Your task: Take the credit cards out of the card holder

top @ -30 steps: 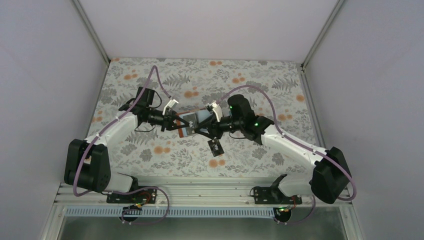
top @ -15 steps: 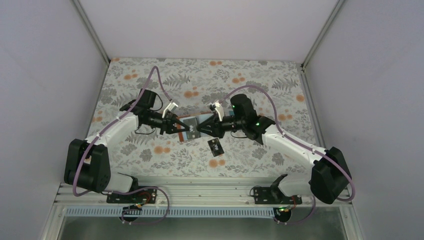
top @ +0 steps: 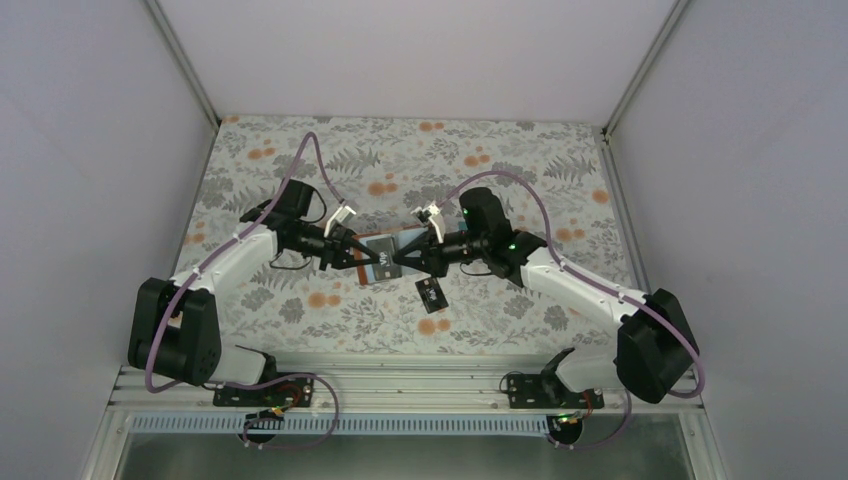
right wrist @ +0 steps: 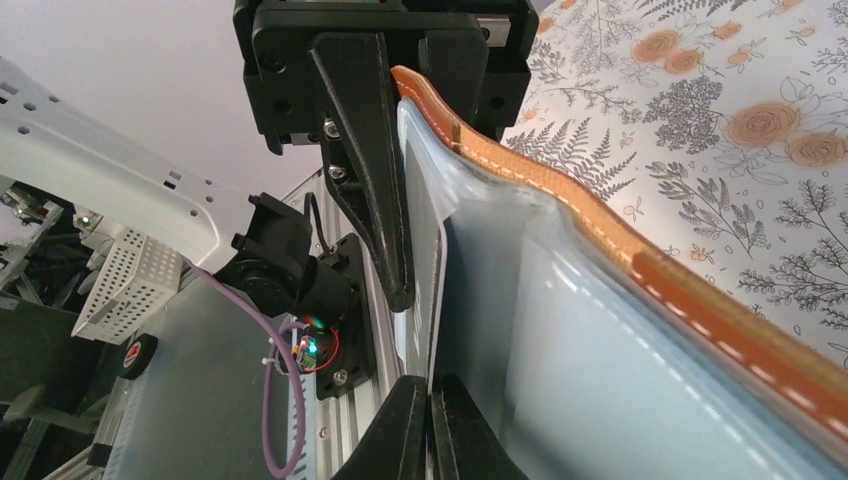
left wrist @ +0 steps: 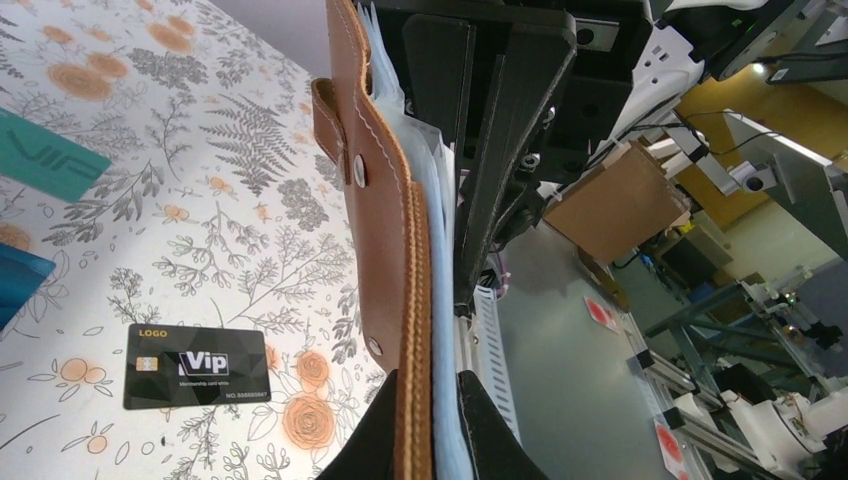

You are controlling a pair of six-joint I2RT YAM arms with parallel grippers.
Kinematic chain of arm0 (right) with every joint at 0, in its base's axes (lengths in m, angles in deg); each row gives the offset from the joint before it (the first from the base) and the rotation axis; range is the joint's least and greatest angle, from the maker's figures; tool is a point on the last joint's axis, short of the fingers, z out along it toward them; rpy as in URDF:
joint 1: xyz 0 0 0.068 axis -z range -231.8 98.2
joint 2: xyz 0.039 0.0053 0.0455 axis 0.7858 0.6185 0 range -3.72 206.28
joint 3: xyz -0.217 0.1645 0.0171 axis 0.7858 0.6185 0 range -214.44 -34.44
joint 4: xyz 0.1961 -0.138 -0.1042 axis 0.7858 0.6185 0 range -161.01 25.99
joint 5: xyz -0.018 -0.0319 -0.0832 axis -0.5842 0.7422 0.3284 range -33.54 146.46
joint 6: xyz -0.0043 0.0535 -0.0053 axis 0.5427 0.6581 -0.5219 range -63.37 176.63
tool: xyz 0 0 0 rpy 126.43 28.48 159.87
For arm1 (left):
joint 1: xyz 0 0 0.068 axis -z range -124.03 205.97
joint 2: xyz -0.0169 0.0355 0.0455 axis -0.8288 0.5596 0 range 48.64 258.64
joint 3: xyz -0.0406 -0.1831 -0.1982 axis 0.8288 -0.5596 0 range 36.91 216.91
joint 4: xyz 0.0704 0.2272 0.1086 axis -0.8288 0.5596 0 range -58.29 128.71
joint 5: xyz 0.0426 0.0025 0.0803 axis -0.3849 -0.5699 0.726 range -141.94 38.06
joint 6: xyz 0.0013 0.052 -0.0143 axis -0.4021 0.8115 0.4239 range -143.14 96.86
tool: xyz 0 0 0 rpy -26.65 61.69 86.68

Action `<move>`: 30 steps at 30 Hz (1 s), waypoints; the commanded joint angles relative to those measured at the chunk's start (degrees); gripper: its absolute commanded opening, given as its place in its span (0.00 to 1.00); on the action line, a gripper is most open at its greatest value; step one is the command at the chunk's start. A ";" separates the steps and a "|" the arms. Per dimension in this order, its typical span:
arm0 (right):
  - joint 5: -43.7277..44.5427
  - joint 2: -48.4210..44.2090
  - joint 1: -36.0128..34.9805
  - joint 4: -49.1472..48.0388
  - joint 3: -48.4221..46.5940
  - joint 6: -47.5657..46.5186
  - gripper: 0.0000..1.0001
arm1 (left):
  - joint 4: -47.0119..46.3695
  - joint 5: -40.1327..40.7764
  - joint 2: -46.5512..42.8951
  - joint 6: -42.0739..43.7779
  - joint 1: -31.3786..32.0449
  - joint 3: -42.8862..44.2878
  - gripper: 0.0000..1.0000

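Your right tool (right wrist: 428, 385) has just closed on what looks like a card (right wrist: 437, 300) in the holder (left wrist: 375, 200), gripped above the bench (left wrist: 250, 150) by your left tool (left wrist: 425, 392): ready to pull.

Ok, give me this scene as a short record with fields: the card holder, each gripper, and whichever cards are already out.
card holder: brown leather bifold, pale blue-grey pockets, held up edge-on between both grippers
left gripper: shut on the card holder's edge
right gripper: shut on a thin edge at the inner pocket; card or lining, cannot tell
cards out: black card with white marks, teal-green card, blue card, flat on the floral table
pink card: not visible
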 commanded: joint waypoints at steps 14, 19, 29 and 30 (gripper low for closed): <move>-1.21 -5.38 3.14 -4.70 1.90 1.83 0.04 | -0.44 -4.11 -0.77 3.18 0.11 0.81 0.26; -3.67 -4.30 3.11 -6.82 1.64 2.69 0.04 | 0.02 -4.47 -0.73 3.63 0.09 1.05 0.22; -4.29 -3.38 3.18 -6.68 2.56 0.82 0.24 | 1.50 -5.07 -0.70 5.19 0.10 1.36 0.02; -4.73 -3.53 3.21 -6.53 2.99 0.36 0.26 | 1.74 -5.44 -0.62 5.38 0.09 1.40 0.02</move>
